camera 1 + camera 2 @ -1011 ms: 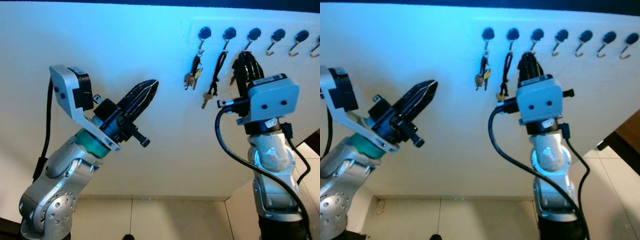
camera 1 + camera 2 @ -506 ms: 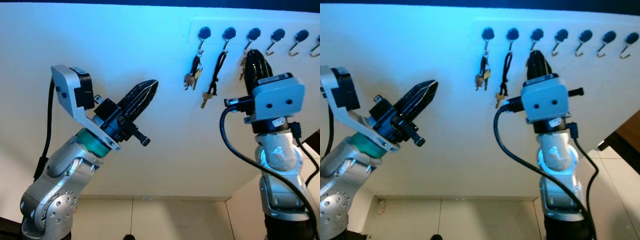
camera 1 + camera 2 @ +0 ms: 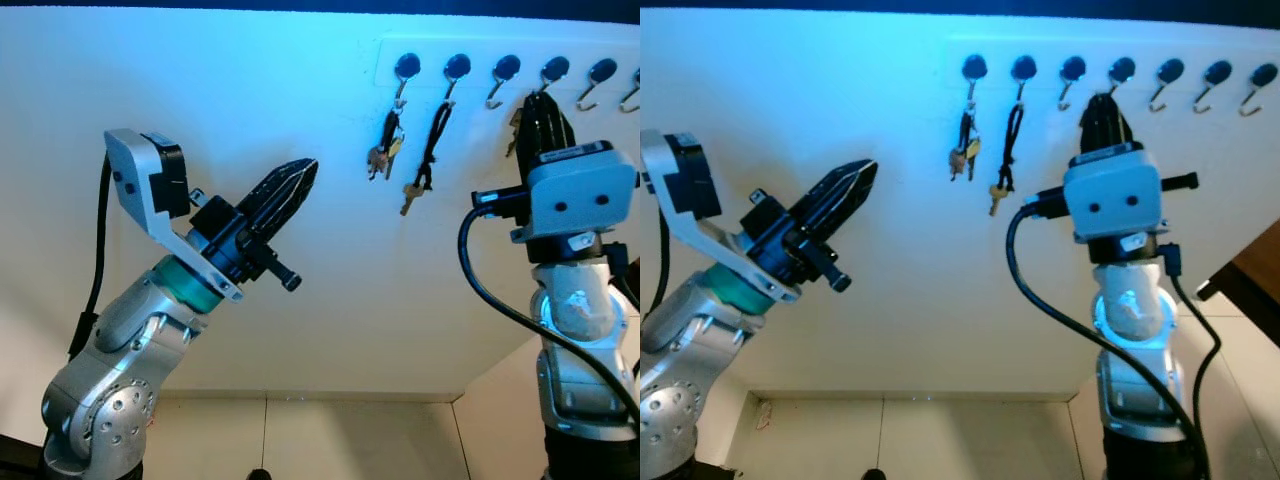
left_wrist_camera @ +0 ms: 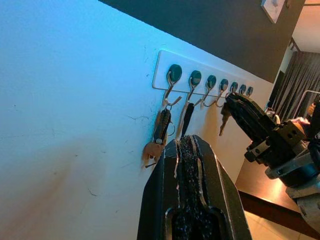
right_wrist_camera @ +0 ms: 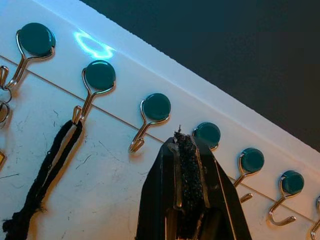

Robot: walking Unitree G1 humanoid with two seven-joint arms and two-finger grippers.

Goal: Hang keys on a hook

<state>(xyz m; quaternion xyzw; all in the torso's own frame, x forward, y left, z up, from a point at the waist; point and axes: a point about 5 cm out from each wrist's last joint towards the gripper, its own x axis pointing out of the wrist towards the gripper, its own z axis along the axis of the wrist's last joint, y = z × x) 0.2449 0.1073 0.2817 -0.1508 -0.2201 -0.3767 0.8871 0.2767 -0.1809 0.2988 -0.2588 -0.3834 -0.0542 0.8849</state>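
Note:
A white rail [image 3: 430, 48] on the wall carries a row of several metal hooks with dark round heads. A bunch of keys [image 3: 383, 152] hangs on the first hook [image 3: 408, 67], and a black cord with a key [image 3: 431, 135] hangs on the second. The third hook [image 3: 506, 68] is bare. My right gripper [image 3: 543, 104] is raised just below the fourth hook [image 3: 555, 69], shut on a small key [image 4: 223, 118] that dangles beside its tip. Out to the left, away from the rail, my left gripper [image 3: 303, 172] is shut on nothing.
The white wall [image 3: 250, 90] fills the background, with pale floor tiles [image 3: 330, 440] below. Dark wooden furniture [image 3: 1255, 270] stands at the right edge. The last hooks [image 3: 603, 72] on the right are bare.
My right gripper has moved to the right and upward, from under the third hook to just under the fourth. The left arm has barely shifted.

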